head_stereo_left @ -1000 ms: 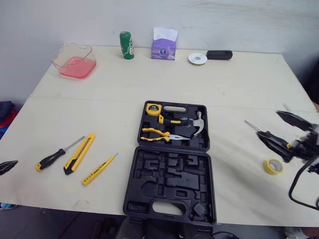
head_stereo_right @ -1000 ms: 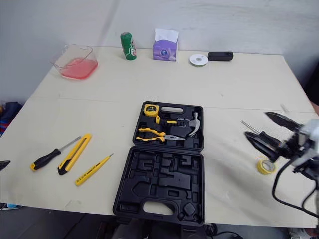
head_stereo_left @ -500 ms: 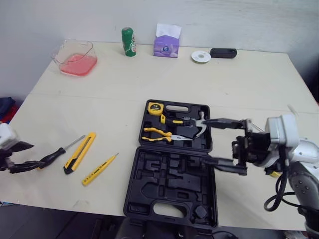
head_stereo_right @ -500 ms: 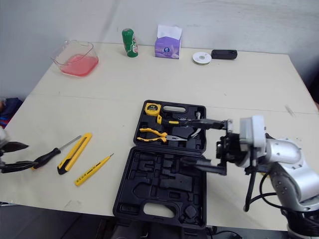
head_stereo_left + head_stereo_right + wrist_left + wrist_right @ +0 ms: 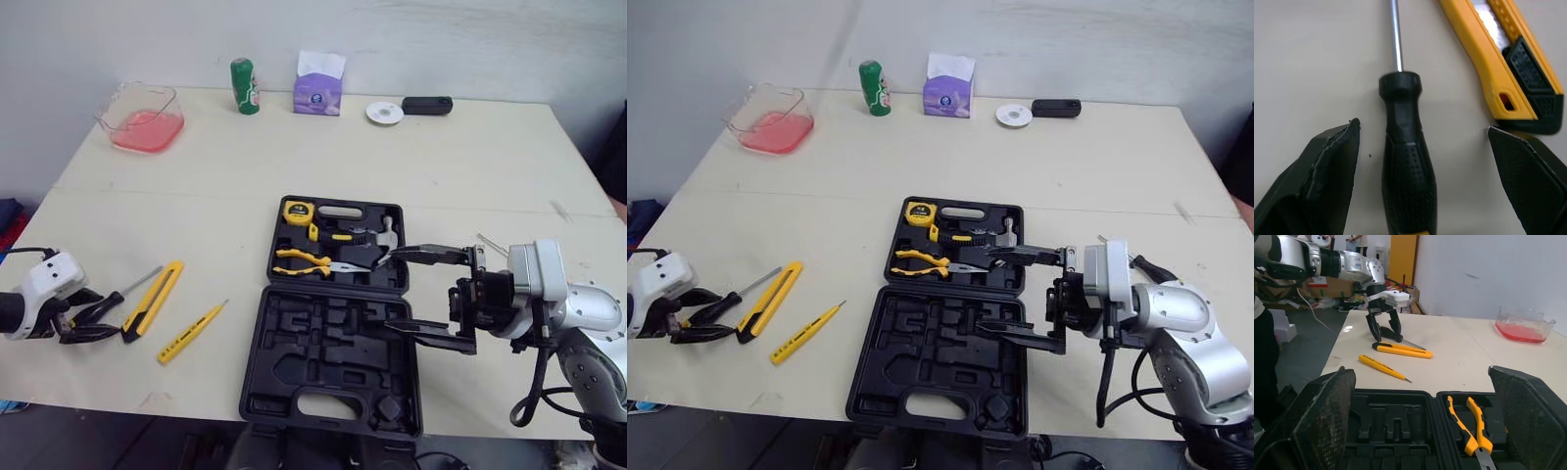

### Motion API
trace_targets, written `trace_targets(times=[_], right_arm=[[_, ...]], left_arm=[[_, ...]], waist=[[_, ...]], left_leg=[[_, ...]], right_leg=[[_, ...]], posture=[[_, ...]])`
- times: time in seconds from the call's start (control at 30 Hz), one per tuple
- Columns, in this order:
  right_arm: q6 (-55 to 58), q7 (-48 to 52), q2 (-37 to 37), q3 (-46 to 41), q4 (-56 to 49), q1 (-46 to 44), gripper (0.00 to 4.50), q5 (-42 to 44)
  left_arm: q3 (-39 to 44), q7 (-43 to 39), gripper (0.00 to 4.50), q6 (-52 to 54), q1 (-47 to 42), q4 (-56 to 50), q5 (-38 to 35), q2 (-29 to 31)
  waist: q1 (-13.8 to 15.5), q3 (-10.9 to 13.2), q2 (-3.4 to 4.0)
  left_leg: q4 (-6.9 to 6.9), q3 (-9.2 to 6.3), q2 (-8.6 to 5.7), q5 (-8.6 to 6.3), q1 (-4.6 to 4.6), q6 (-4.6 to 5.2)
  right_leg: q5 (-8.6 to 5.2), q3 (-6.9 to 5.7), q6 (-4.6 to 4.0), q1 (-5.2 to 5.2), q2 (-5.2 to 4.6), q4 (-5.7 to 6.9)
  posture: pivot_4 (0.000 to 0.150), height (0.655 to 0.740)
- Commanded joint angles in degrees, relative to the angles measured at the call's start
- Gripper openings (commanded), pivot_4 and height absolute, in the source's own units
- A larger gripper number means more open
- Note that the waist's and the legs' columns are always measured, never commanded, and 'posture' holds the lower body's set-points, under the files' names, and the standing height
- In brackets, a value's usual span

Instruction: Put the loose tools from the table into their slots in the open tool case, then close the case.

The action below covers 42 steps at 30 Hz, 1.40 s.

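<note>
left gripper [image 5: 1422,127] now straddles screwdriver [image 5: 1408,181], shaft pointing away.

Cream bench [image 5: 470,166] set against a pale wall [image 5: 441,39]; beyond its far end, dark floor [image 5: 1308,340] and an orange door [image 5: 1402,257].

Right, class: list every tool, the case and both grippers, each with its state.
tool case, open
left gripper, open around screwdriver handle
right gripper, open over case
screwdriver, loose on table
utility knife, loose on table
yellow tester, loose on table
pliers, in case
hammer, in case
tape measure, in case
</note>
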Motion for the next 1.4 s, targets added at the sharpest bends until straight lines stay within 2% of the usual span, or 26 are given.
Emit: trace_targets(times=[0.03,0.47,0.57,0.73,0.77,0.93,1.07,1.2,1.4], right_arm=[[-0.15,-0.30,-0.55,-1.57,-1.19,-0.10,4.50,0.13],[1.00,-0.99,-0.06,0.26,-0.58,-3.21,4.50,-0.63],[1.45,-1.60,0.17,0.60,-0.41,-4.48,4.50,-0.83],[1.07,-1.43,0.18,0.76,0.46,-5.17,4.50,-1.30],[0.94,-1.35,0.17,0.70,0.53,-5.09,4.50,-1.41],[-0.31,-0.40,0.11,0.07,1.52,-4.12,4.50,-1.95],[-1.81,0.89,0.18,-0.58,2.93,-3.08,4.50,-2.51],[-2.96,2.23,-1.68,-2.82,7.39,-3.12,4.50,-4.08],[-3.61,5.19,-4.33,-3.18,10.06,-4.21,4.50,-5.66]], left_arm=[[2.89,0.54,4.35,-0.78,2.66,-0.50,-0.34,1.58],[2.00,4.26,4.35,-0.65,2.13,-1.08,-0.81,-2.24],[2.55,4.38,3.60,-1.30,2.48,-0.05,-1.20,-2.99],[4.05,5.00,1.31,-2.95,3.71,2.15,-1.45,-2.87],[4.52,5.05,1.07,-3.21,3.99,2.47,-1.63,-2.72],[9.53,6.42,1.07,-5.69,4.70,3.72,-3.62,-1.78],[14.52,7.89,1.07,-6.90,4.00,0.61,-5.69,-1.20],[16.51,4.91,1.07,-4.29,2.56,-10.92,-10.63,-1.40],[11.97,2.85,1.07,1.04,-0.30,-24.37,-12.84,-0.44]], waist=[[0.11,0.00,0.00],[0.62,0.05,0.10],[0.57,0.06,0.14],[0.41,0.07,0.20],[0.37,0.07,0.20],[0.00,0.09,0.24],[0.22,0.09,0.17],[0.96,0.09,0.16],[1.03,0.12,0.21]], left_leg=[[0.00,0.00,0.01,0.00,0.00,0.00],[0.01,-0.07,0.01,0.02,-0.01,0.00],[0.01,-0.07,0.01,0.03,0.00,-0.01],[-0.01,-0.07,0.02,0.03,0.01,-0.01],[-0.02,-0.07,0.02,0.03,0.00,-0.01],[-0.03,-0.06,0.05,0.05,0.00,-0.03],[-0.01,-0.05,0.06,0.05,-0.11,-0.04],[0.01,-0.06,0.05,0.05,-0.17,-0.04],[-0.06,-0.05,0.06,0.12,-0.19,-0.18]], right_leg=[[0.00,0.00,-0.02,-0.01,0.00,0.01],[0.04,-0.04,-0.10,0.01,-0.01,-0.01],[0.04,-0.04,-0.11,0.01,-0.01,0.00],[0.05,-0.04,-0.12,0.00,-0.01,0.00],[0.05,-0.04,-0.12,0.00,-0.01,-0.01],[0.05,-0.04,-0.14,-0.04,0.00,0.03],[0.06,-0.04,-0.16,-0.16,0.01,0.04],[0.07,-0.08,-0.15,-0.13,0.00,-0.05],[0.11,-0.07,-0.15,-0.13,0.01,-0.22]], posture=[[0.150,0.7400],[0.150,0.7400],[0.150,0.7400],[0.150,0.7400],[0.150,0.7400],[0.150,0.7400],[0.150,0.7400],[0.150,0.7400],[0.150,0.7400]])
